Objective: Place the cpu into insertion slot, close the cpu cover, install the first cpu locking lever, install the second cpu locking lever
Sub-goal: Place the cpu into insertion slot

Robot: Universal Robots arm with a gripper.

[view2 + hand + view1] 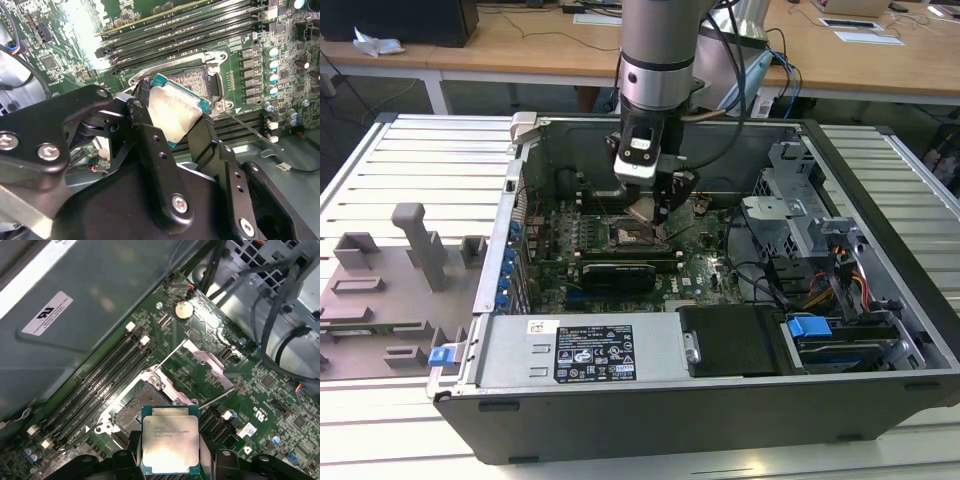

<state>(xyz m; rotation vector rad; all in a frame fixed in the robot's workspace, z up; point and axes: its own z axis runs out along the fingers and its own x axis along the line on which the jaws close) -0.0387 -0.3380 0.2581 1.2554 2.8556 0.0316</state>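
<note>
An open computer case (pixel 720 420) lies on its side on the slatted metal bench (pixel 420 160). A grey fixture tray (pixel 380 300) sits by the bench's edge at the exterior view's left. The arm (pixel 660 50) reaches straight down into the case, over the middle of the green circuit board (pixel 700 265). Its black claw (pixel 655 212) is clenched on the cpu (pixel 645 212), fingers (pixel 145 125) pressing two opposite edges. In the second wrist view the cpu (pixel 175 112) hangs tilted just above the insertion slot (pixel 197 80), not seated. The slot's dark square is uncovered inside its thin metal rim. In the first wrist view the cpu (pixel 170 440) shows its silver-grey top, with the slot (pixel 132 407) beside long black memory slots (pixel 100 375).
</note>
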